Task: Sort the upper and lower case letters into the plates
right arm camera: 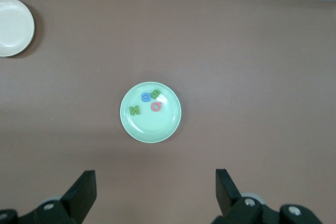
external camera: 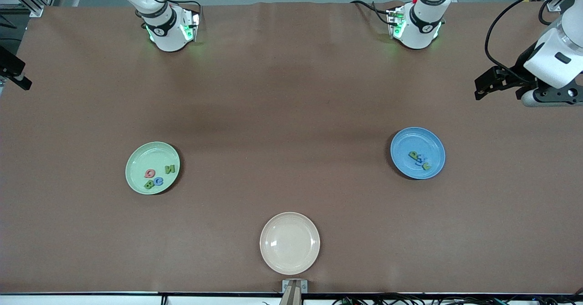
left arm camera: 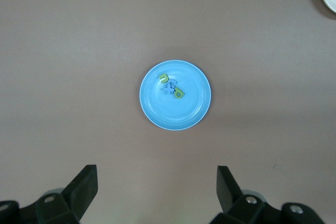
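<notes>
The pale green plate (external camera: 136, 159) lies toward the right arm's end and holds a pink Q (external camera: 149, 173), green B (external camera: 149, 184), blue C (external camera: 158, 181) and green N (external camera: 170, 169). It also shows in the right wrist view (right arm camera: 157, 129). The bright blue plate (external camera: 430, 143), toward the left arm's end, holds a clump of small green and blue letters (external camera: 420, 160). It also shows in the left wrist view (left arm camera: 189, 114). My left gripper (left arm camera: 156, 177) is open and empty, high over the blue plate. My right gripper (right arm camera: 156, 179) is open and empty, high over the green plate.
A cream-white plate (external camera: 289, 243) lies bare near the table's front edge, nearest the front camera. In the front view the left gripper (external camera: 480, 88) and the right gripper (external camera: 23, 82) show at the picture's side edges. The brown tabletop (external camera: 291, 114) spreads between the plates.
</notes>
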Tool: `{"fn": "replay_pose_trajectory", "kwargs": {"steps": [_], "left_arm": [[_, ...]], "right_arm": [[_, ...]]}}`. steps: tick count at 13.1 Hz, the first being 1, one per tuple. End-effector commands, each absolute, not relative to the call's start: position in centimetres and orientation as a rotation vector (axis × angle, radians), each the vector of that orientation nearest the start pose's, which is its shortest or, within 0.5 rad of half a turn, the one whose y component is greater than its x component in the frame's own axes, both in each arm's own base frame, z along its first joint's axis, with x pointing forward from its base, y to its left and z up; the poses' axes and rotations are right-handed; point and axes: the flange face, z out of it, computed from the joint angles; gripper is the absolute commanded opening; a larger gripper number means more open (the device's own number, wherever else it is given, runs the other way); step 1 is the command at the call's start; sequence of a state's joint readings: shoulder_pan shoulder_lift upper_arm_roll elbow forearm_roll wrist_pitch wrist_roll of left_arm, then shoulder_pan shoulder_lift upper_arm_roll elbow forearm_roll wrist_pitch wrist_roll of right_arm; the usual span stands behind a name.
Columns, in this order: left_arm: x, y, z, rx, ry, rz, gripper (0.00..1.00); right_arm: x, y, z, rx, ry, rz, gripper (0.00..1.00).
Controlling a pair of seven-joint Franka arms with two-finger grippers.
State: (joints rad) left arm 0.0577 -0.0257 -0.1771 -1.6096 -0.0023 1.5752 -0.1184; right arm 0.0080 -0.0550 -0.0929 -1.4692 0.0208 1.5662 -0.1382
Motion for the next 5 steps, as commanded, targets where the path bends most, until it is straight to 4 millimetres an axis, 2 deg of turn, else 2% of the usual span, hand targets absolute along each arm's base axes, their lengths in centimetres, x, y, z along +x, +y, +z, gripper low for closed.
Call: {"fn": "replay_pose_trajectory", "kwargs": {"steps": [1,5], "left_arm": [[54.31,-6.56,62.83,-3.136,-0.005,-0.015,1.0],[54.17,-6.41,63.22,-3.13,-0.005,-0.018,1.0]], "right_arm": [[52.54,-4.87,70.59,-3.138,-0.101,-0.26,1.0],[52.3,-5.17,70.64,-3.167,-0.089,-0.245,1.0]]}}
